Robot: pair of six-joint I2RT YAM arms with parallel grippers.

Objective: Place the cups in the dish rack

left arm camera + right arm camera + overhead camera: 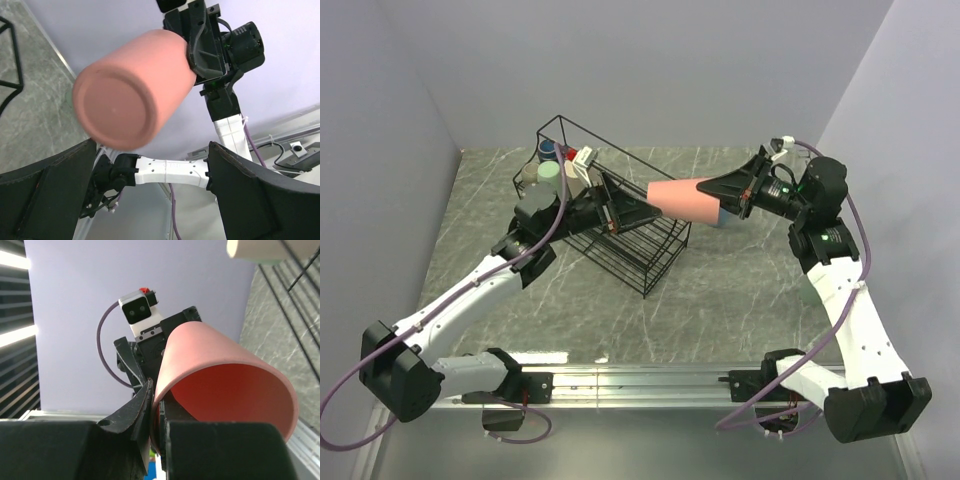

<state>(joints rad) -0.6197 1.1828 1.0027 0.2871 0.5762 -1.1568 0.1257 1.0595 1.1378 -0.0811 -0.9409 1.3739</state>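
Note:
My right gripper (720, 192) is shut on the rim of a salmon-pink cup (682, 199) and holds it sideways in the air, its base pointing left over the right end of the black wire dish rack (650, 262). In the right wrist view one finger is inside the cup (225, 380) and one outside. My left gripper (638, 208) is open over the rack, facing the cup's base (117, 107) and not touching it. A navy cup (548, 150), a pale-green cup (548, 172) and a beige cup (571, 171) stand in the rack's far end.
A blue cup (726, 217) stands on the marble table (740, 290) just below my right gripper. Grey walls close in the left, back and right sides. The arm bases sit on a metal rail (640, 380) at the near edge.

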